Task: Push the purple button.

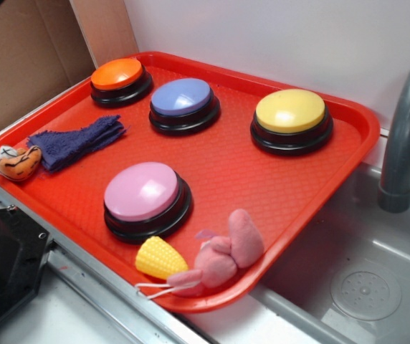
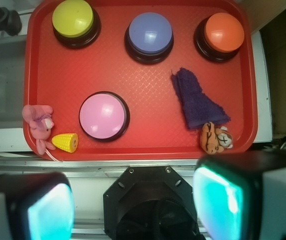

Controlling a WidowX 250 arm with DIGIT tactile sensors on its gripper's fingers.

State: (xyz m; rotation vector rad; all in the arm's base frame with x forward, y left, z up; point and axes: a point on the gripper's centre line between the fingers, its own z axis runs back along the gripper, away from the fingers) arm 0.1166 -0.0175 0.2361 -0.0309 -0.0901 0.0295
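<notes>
Your claw (image 2: 133,210) stood wide and empty at the bottom edge of the wrist view; the purple button (image 2: 149,34) lay straight ahead, upper centre, beyond the pink button (image 2: 103,115).

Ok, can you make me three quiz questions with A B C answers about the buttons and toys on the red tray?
1. Where is the purple button?
A. between the yellow button and the orange button
B. beside the toy corn
C. off the tray

2. How many buttons are there?
A. two
B. four
C. six

3. What is the gripper doing?
A. pressing the purple button
B. holding the purple cloth
C. open, clear of the tray, holding nothing

Answers: 1 A, it is the middle of the far row. 2 B, orange, purple, yellow and the pink button. 3 C, the wrist view shows both fingers spread below the tray's edge.
</notes>
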